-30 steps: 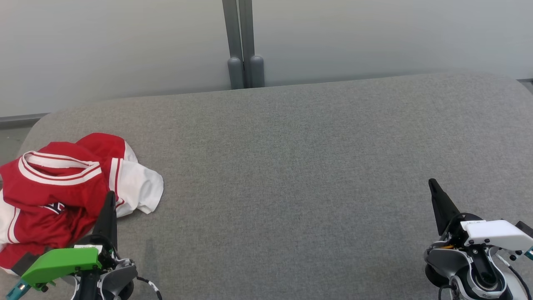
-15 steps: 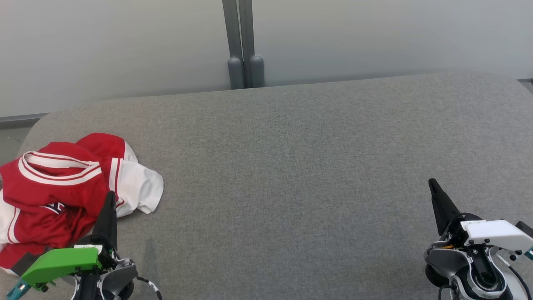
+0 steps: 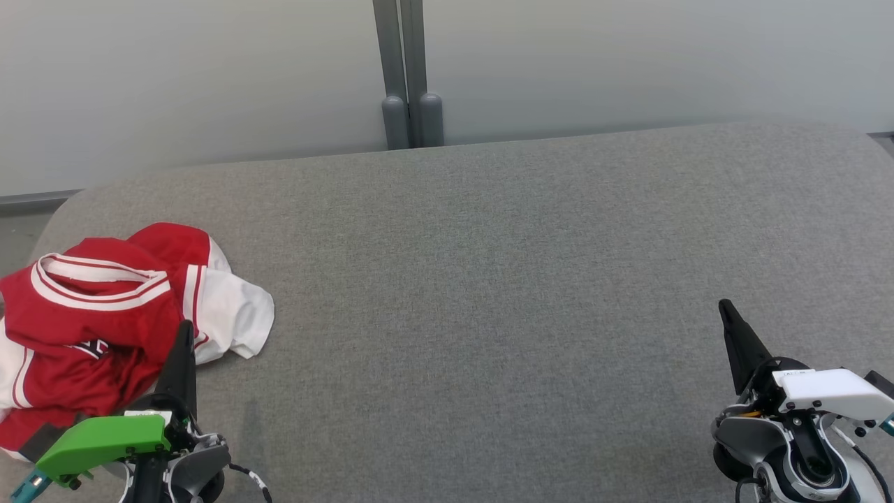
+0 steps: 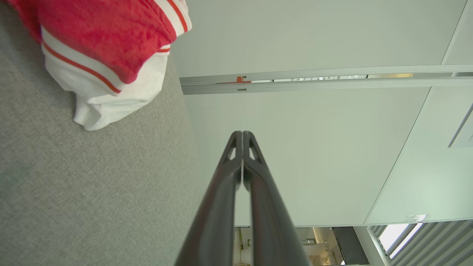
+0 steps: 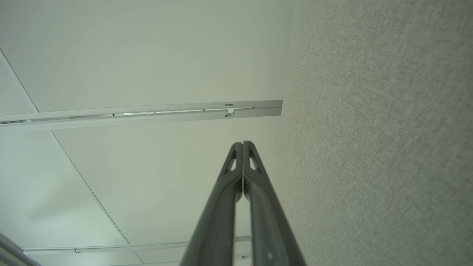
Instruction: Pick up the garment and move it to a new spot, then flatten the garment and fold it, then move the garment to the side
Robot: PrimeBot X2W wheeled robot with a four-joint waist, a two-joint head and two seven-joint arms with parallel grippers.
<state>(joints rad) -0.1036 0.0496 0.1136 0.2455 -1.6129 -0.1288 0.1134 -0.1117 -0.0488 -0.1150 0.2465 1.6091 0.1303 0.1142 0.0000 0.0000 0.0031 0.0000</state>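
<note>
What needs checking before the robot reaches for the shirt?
1. Shirt within reach: ok, crumpled at the table's left end beside the left gripper.
2. Left gripper open to grasp: not ok, fingers shut on nothing.
3. Right gripper free: ok, shut, empty, at the right.
4. Room for a new spot: ok, wide grey table right of the shirt.
5. Whole shirt on the table: cannot tell, it runs off the head view's left edge.

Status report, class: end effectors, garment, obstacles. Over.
Left end effector shut, empty; right end effector likewise. Garment crumpled beside left one, ungrasped. No obstruction seen.
</note>
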